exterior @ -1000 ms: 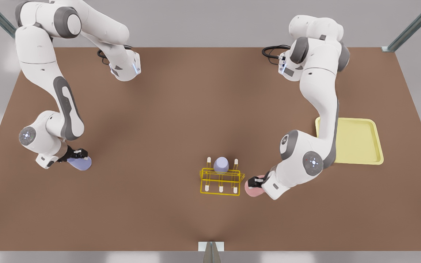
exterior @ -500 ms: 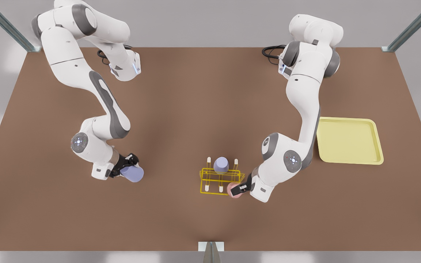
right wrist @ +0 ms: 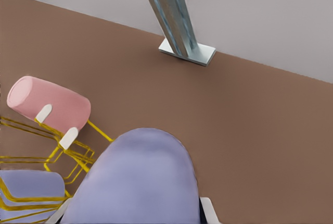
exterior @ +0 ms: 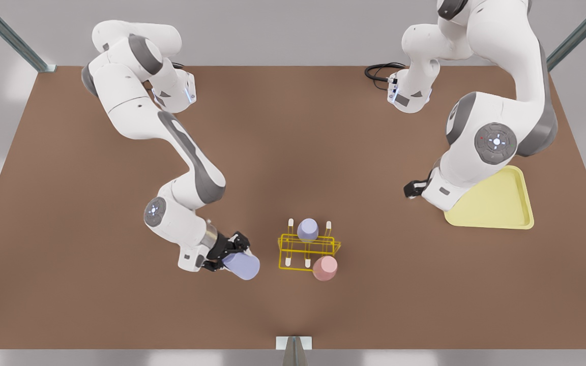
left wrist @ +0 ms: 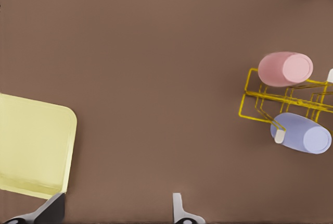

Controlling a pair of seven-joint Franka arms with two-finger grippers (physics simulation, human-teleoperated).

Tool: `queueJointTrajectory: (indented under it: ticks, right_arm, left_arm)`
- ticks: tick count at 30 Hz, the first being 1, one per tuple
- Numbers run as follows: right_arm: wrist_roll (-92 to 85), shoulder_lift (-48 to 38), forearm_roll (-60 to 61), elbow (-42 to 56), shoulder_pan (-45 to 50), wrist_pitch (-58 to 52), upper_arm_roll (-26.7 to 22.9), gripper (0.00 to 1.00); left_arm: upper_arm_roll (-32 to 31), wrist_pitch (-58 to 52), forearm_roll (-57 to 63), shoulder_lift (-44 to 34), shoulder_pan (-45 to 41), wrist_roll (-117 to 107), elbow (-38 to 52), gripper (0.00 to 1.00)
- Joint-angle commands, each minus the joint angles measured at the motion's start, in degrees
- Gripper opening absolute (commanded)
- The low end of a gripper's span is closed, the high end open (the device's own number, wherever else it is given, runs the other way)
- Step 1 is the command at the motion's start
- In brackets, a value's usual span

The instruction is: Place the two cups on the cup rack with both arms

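The right gripper (exterior: 232,254) grips the lavender cup (exterior: 242,266) just beside the yellow cup rack (exterior: 307,249); it should probably tilt the mouth squarely over a free peg. The left gripper (exterior: 409,190) waits spread, empty, by the tray (exterior: 506,208); the pink cup (exterior: 324,268) sits on a peg.

Left gripper (exterior: 411,190) lets go of the pink cup (exterior: 325,268), now sitting on the rack (exterior: 307,247) corner peg, and pulls back to the tray (exterior: 506,206). Right gripper (exterior: 232,250) carries the lavender cup (exterior: 242,266) in from the table's right side, near the rack.
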Motion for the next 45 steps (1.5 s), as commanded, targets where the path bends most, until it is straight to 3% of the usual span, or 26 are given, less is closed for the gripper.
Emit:
queueJointTrajectory:
  ticks: [1,3,14,41,43,45]
  right_arm:
    - [13.1,2.1,-0.1,3.0,0.1,-0.1,0.7,0.81]
    - [15.0,2.9,-0.1,4.4,0.2,0.0,2.0,0.81]
    - [21.5,8.4,-0.4,13.0,6.8,0.9,3.0,0.81]
    - [21.2,13.5,-1.1,15.8,8.7,1.2,2.8,0.81]
    - [21.2,13.5,-1.1,15.8,8.7,1.1,2.8,1.0]
    - [21.1,13.5,-1.0,15.8,8.7,1.0,2.8,1.0]
  left_arm:
    - [-0.1,-6.1,1.1,0.0,1.5,18.9,-0.2,1.0]
    - [-0.1,-6.0,-2.6,0.1,6.0,27.1,-0.2,1.0]
    - [-0.2,-5.7,-0.2,0.6,5.7,27.2,-0.2,1.0]
    - [-0.1,-5.2,0.1,2.1,5.8,27.2,0.1,1.0]
    - [-0.1,-5.3,0.1,2.1,5.8,27.2,0.3,1.0]
    - [-0.1,-5.2,0.1,2.1,5.8,27.2,0.4,1.0]
